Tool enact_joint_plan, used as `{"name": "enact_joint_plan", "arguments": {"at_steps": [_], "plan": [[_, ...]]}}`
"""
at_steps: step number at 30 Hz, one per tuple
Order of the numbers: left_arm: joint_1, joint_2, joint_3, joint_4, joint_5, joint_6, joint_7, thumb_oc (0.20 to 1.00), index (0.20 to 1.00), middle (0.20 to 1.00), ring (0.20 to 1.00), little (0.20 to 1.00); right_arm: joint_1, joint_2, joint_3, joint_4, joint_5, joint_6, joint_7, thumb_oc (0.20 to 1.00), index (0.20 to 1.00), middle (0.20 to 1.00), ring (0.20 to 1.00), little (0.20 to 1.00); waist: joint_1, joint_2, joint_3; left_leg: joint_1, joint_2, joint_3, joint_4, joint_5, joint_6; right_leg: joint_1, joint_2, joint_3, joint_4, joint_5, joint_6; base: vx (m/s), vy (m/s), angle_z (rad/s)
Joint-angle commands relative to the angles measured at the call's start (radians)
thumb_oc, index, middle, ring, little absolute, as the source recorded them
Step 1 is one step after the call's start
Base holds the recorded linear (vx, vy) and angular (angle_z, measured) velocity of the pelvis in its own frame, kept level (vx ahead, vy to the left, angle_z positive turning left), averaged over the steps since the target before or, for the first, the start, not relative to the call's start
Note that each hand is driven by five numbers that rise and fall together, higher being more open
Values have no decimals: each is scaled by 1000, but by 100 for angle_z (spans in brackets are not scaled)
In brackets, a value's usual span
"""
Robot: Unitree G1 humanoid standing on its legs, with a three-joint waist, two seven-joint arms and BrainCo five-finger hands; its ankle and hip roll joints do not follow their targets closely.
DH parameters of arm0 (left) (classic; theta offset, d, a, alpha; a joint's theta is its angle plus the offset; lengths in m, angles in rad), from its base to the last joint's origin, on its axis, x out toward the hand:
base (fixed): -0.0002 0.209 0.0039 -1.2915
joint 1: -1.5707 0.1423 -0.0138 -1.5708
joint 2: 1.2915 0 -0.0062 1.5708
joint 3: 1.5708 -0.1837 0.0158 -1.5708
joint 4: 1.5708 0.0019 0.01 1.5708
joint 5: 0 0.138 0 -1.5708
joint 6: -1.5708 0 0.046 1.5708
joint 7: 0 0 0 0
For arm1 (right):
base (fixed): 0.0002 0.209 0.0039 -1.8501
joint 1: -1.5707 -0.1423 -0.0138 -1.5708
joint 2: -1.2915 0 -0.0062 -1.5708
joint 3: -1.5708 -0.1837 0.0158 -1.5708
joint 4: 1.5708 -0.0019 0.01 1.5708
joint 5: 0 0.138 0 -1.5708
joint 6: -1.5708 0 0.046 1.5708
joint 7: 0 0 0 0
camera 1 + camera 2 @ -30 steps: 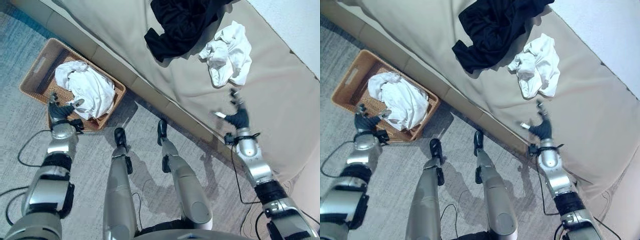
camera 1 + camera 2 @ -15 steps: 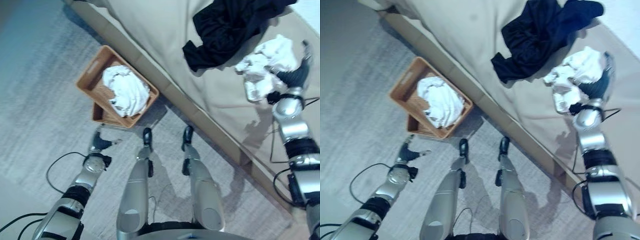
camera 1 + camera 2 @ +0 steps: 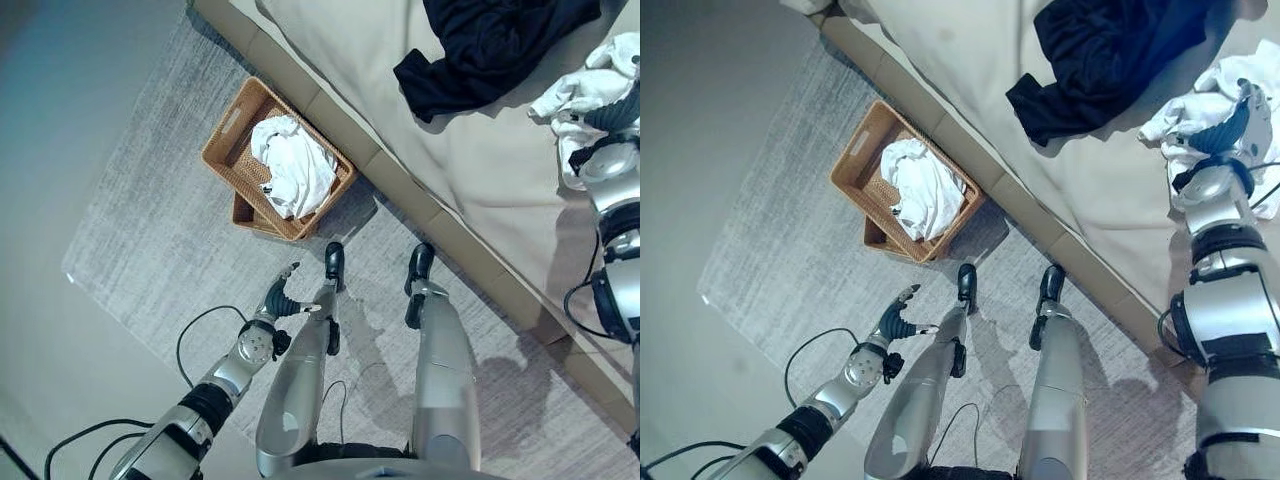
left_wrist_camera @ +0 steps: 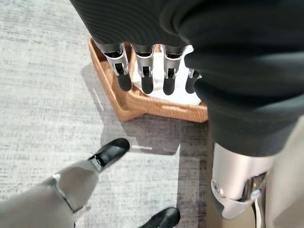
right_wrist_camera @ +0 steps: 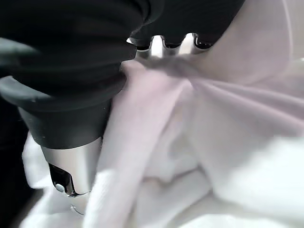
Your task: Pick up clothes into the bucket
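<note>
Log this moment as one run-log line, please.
right hand: in white clothes on bed, grip unclear | left hand: open, over rug | basket: holds white garment | black garment: on bed

2 silver-grey arms, dark ribbed wrist covers, silver fingers with dark tips

Beige bed (image 3: 370, 70) carries a black garment (image 3: 500, 45) and, beside it, a crumpled white garment (image 3: 1200, 115) where my right hand (image 3: 1225, 125) rests; grey rug (image 3: 150, 250) on the floor carries the wicker basket (image 3: 235, 125), standing against the bed's edge.
</note>
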Motion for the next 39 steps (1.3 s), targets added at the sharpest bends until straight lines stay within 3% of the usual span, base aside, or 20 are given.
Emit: {"name": "enact_joint_plan", "arguments": {"at_steps": [1, 4, 5, 6, 7, 16, 19, 20, 26, 30, 35, 39], "plan": [[-31, -32, 5, 18, -45, -1, 1, 1000, 1000, 1000, 1000, 1000, -26, -108, 89, 112, -2, 69, 80, 1000, 1000, 1000, 1000, 1000, -18, 46, -3, 9, 48, -18, 17, -26, -34, 56, -5, -11, -35, 29, 64, 14, -52, -6], [-33, -31, 13, 25, -57, 7, -4, 1000, 1000, 1000, 1000, 1000, -27, -107, 98, 136, -4, 79, 123, 1000, 1000, 1000, 1000, 1000, -16, 51, -3, -1, 47, -17, 22, -28, -32, 38, -5, -3, -22, 29, 62, 9, -33, -4], [-32, -29, 20, 24, -63, 10, -8, 1000, 1000, 1000, 1000, 1000, -24, -107, 111, 136, -18, 81, 151, 576, 576, 576, 576, 576, -16, 53, -3, -4, 46, -16, 24, -28, -31, 35, -4, -1, -23, 29, 62, 6, -38, 1], [-32, -29, 30, 34, -71, 11, -12, 1000, 1000, 1000, 1000, 1000, -20, -105, 130, 135, -47, 86, 176, 316, 316, 316, 316, 316, -16, 51, -3, -7, 46, -16, 26, -29, -31, 32, -2, 0, -21, 30, 60, 2, -37, 2], [-33, -36, 46, 52, -86, 12, -13, 1000, 1000, 1000, 1000, 1000, -31, -99, 149, 133, -74, 90, 178, 200, 200, 200, 200, 200, -21, 46, -3, -10, 45, -15, 30, -29, -31, 29, 1, 2, -21, 31, 60, 0, 0, 0], [-71, -44, 53, 116, -72, 17, 2, 1000, 1000, 1000, 1000, 1000, -103, -77, 191, 16, -26, 55, 139, 200, 200, 200, 200, 200, -50, 0, -3, 14, 49, -18, 44, -36, -34, 85, 18, -8, -80, 55, 58, -19, -2, 0], [-73, -23, 60, 114, -62, 11, 1, 1000, 1000, 1000, 1000, 1000, -164, -95, 220, -64, 14, 31, 125, 200, 200, 200, 200, 200, -63, -42, -3, 54, 54, -17, 55, -47, -36, 148, 28, -10, -119, 75, 61, -35, 12, -6], [-72, -24, 60, 114, -62, 11, 1, 1000, 1000, 1000, 1000, 1000, -165, -94, 220, -64, 15, 31, 125, 200, 200, 200, 200, 200, -63, -42, -3, 55, 55, -17, 55, -47, -36, 149, 29, -10, -119, 75, 61, -41, 22, -12], [-24, 32, 120, 46, -72, -11, -10, 1000, 1000, 1000, 1000, 1000, -215, -159, 230, -242, 45, 12, 90, 200, 200, 200, 200, 200, -83, -109, -3, 182, 53, -17, 68, -77, -35, 335, 41, -16, -208, 107, 69, -18, 46, -5], [21, 66, 173, -49, -100, -28, -23, 1000, 1000, 1000, 1000, 1000, -172, -204, 178, -388, 33, 8, 56, 200, 200, 200, 200, 200, -86, -130, -3, 249, 50, -17, 77, -94, -30, 427, 43, -17, -245, 121, 73, 20, 52, -7], [82, 126, 266, -231, -164, -55, -51, 1000, 1000, 1000, 1000, 1000, -7, -220, 42, -671, -28, 4, 24, 200, 200, 200, 200, 200, -89, -159, -83, 317, 38, -8, 96, -135, -15, 531, 49, -11, -310, 139, 82, 62, 67, -5], [77, 161, 309, -380, -202, -70, -96, 1000, 1000, 1000, 1000, 1000, 161, -149, -68, -819, -41, -22, 60, 200, 200, 200, 200, 200, -83, -183, -173, 380, 39, 9, 79, -154, -10, 613, 60, -14, -397, 158, 92, 60, 37, -11]]}}
